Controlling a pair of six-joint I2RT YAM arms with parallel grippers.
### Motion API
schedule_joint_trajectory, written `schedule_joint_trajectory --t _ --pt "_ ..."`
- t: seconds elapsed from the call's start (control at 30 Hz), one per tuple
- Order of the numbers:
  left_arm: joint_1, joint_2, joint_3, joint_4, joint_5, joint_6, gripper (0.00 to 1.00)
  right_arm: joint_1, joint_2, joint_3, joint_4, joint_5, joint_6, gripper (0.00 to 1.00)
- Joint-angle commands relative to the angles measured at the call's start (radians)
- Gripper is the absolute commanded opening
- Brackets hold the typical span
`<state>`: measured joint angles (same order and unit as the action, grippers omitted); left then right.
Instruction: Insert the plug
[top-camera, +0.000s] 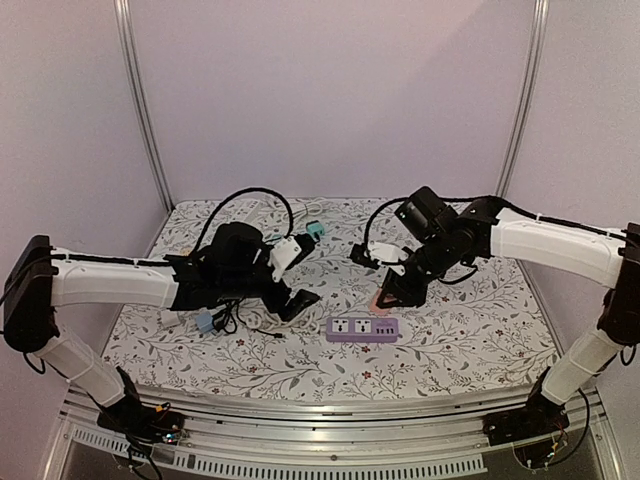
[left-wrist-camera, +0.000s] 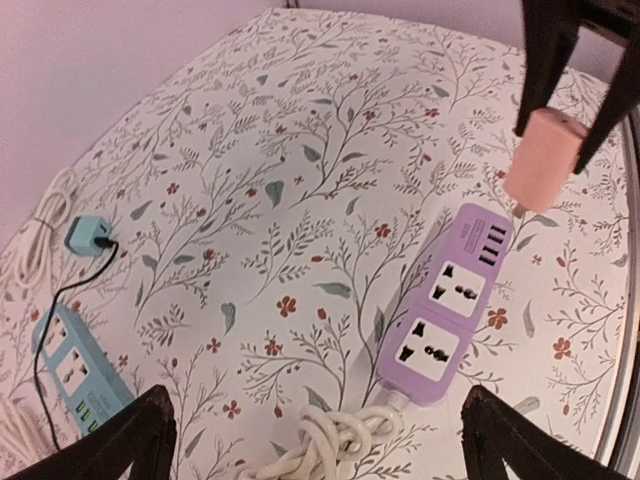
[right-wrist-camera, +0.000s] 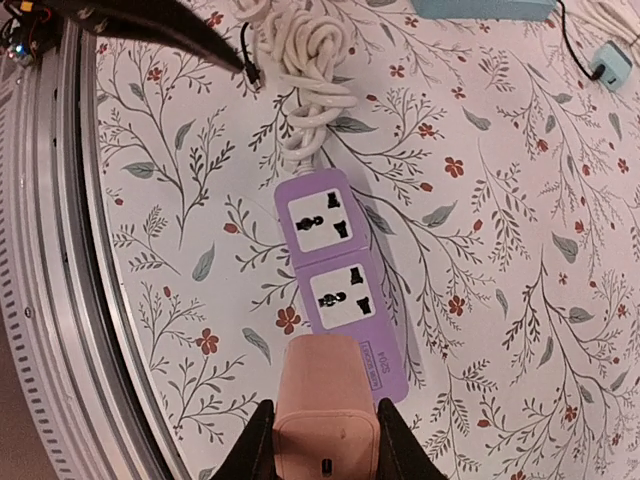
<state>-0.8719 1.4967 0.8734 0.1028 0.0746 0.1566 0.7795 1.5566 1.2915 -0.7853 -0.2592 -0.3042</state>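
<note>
A purple power strip (top-camera: 363, 328) lies on the floral cloth; it also shows in the left wrist view (left-wrist-camera: 445, 305) and the right wrist view (right-wrist-camera: 335, 275). My right gripper (top-camera: 392, 294) is shut on a pink plug adapter (right-wrist-camera: 325, 415), holding it just above the strip's USB end; the plug also shows in the left wrist view (left-wrist-camera: 543, 160) and the top view (top-camera: 385, 300). My left gripper (top-camera: 292, 275) is open and empty, left of the strip near its coiled white cord (left-wrist-camera: 335, 435).
A light blue power strip (left-wrist-camera: 75, 375) and a small teal plug (left-wrist-camera: 88, 235) with black cable lie at the left. The metal table edge (right-wrist-camera: 45, 250) runs along the near side. Black cables loop at the left (top-camera: 250, 200).
</note>
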Motion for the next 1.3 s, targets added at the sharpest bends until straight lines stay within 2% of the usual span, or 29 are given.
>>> schedule_joint_trajectory --t 0.0,0.1,0.5,0.83,1.27 --pt "0.058 -0.025 -0.033 -0.081 -0.241 -0.119 0.99 0.068 0.073 0.005 0.027 0.051 -0.295 0.00" --pt "0.080 -0.040 -0.052 -0.091 -0.307 -0.127 1.00 0.075 0.137 0.037 0.020 0.054 -0.343 0.00" --pt "0.101 -0.033 -0.055 -0.075 -0.307 -0.113 0.99 0.119 0.327 0.162 -0.004 0.141 -0.448 0.00" --pt "0.106 -0.030 -0.053 -0.084 -0.312 -0.106 1.00 0.119 0.350 0.176 -0.040 0.219 -0.454 0.00" --pt "0.106 -0.023 -0.051 -0.093 -0.325 -0.097 0.99 0.119 0.355 0.194 -0.060 0.179 -0.439 0.00"
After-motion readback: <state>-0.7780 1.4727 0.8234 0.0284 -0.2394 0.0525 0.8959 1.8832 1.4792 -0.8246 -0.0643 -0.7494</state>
